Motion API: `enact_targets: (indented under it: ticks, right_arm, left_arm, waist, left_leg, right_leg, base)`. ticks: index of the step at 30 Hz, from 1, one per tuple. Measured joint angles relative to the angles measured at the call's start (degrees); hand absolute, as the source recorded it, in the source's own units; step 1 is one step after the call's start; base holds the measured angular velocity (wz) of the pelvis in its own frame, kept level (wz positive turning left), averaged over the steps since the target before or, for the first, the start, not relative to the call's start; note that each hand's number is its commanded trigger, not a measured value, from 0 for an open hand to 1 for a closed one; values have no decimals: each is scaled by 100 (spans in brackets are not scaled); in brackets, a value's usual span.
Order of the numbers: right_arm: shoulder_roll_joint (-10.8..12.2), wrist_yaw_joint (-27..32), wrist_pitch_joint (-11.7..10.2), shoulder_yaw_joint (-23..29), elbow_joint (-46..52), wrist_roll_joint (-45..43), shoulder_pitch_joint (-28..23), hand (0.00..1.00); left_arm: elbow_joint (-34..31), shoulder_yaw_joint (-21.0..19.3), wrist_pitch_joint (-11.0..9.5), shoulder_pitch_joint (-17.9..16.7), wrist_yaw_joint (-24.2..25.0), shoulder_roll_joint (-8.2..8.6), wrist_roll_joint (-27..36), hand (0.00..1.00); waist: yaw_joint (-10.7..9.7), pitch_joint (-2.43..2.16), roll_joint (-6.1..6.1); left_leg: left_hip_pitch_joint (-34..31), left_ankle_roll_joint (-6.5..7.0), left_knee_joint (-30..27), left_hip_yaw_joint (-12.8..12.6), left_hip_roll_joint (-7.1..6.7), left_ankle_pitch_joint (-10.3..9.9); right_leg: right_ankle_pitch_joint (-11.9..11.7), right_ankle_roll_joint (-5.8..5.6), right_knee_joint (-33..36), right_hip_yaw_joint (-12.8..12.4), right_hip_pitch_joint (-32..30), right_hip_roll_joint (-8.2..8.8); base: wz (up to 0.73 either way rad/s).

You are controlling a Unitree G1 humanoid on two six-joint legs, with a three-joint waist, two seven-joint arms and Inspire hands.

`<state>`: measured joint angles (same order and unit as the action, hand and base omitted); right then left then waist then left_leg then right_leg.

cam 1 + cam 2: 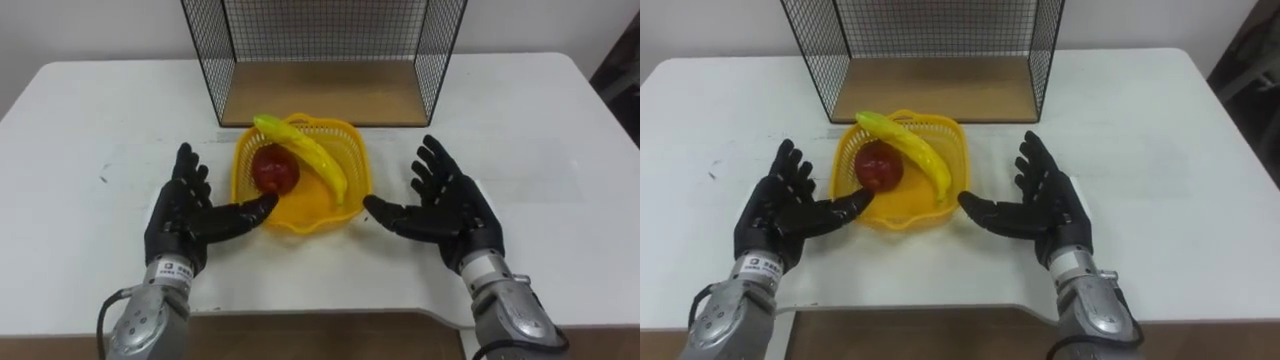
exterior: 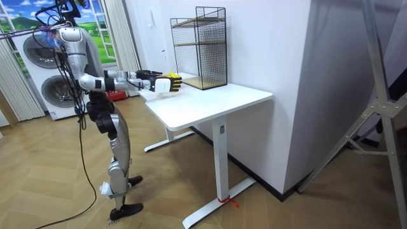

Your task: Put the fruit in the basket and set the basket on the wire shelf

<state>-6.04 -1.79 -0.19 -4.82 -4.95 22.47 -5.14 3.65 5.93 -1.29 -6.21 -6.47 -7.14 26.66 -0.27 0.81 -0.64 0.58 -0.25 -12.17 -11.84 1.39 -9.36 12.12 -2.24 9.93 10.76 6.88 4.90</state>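
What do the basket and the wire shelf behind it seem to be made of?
Basket: probably glossy yellow plastic, given its moulded lattice wall. Wire shelf: thin black metal mesh, apparently; its matt brown base board looks like wood.

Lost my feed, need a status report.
Left hand, right hand open, flanking basket. Banana, red fruit inside. Basket on table, before wire shelf. Nothing between.
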Motion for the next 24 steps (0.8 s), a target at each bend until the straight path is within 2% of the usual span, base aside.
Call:
enact_targets:
  ticks: [9,16,24]
  right_arm:
    - [23,100,0,-27,2,21,18,0]
    - [29,132,0,-74,1,49,131,0]
    - [33,191,0,-80,1,50,131,0]
  left_arm:
    - [-3,-1,20,1,125,0,-16,0]
    - [-1,1,94,1,281,1,-16,0]
    - [25,0,133,2,298,6,-70,0]
  waist:
    - [-20,-3,-17]
    - [-20,2,-101]
    - [-20,4,-102]
  left_leg:
    - [0,0,2,-36,3,0]
    - [23,0,3,-102,9,0]
    - [22,2,12,-131,22,0]
  right_leg:
    - [-1,0,-1,-53,-17,1]
    - [-11,-3,2,-128,-30,0]
    - [-39,-2,2,-133,-50,-6]
  base:
    - [-1]
    - [-5]
    - [-1]
